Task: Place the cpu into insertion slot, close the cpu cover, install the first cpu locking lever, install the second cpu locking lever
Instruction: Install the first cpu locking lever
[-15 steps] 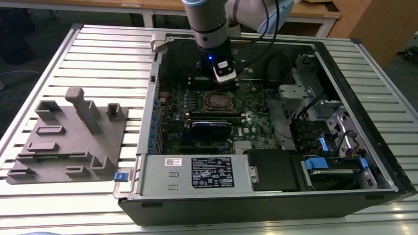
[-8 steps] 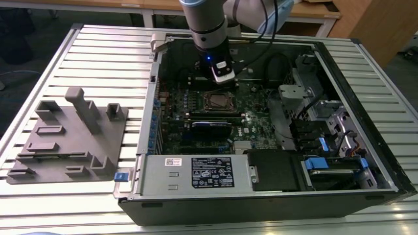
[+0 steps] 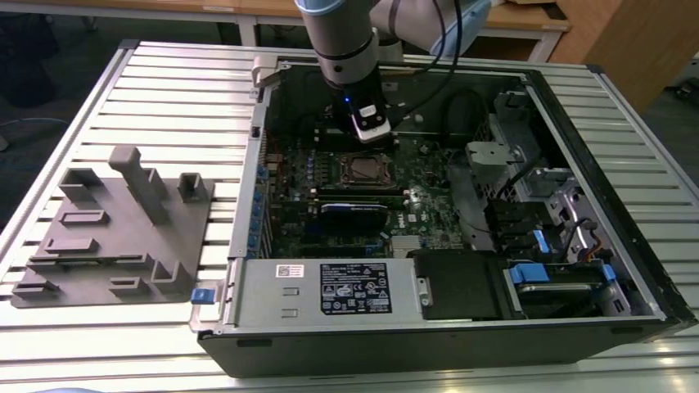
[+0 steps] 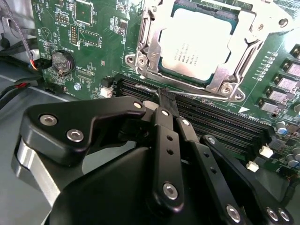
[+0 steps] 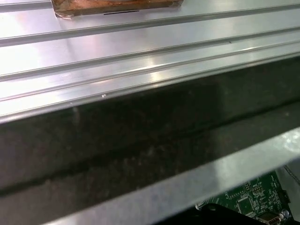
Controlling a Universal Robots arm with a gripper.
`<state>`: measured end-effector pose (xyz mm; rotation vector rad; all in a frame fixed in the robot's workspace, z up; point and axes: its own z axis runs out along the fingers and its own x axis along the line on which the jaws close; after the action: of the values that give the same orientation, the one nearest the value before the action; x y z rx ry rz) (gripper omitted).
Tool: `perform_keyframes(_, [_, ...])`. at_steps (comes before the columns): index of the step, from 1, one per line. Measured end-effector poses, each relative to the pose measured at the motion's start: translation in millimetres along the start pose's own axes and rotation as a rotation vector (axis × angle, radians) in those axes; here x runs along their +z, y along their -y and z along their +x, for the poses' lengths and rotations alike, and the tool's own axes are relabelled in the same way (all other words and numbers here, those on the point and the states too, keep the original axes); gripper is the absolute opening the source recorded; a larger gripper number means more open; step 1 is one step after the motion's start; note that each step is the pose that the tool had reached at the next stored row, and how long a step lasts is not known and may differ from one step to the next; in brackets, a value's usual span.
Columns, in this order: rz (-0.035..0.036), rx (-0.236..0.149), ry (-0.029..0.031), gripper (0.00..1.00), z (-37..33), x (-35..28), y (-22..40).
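One gripper (image 4: pixel 166 101), fingers pressed together on nothing, hangs just beside the insertion slot (image 4: pixel 197 44). We see the cpu (image 4: pixel 194 44) seated in it, the cpu cover (image 4: pixel 234 75) closed around the chip's edges.

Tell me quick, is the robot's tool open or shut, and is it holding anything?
Tool: shut, holding nothing, fingertips together beside the cpu cover.
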<state>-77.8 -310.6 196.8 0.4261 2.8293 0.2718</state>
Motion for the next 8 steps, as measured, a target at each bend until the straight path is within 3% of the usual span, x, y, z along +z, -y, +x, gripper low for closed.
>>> perform_keyframes(8, [-0.0005,0.0,0.0011,0.11,0.2,0.9,0.2])
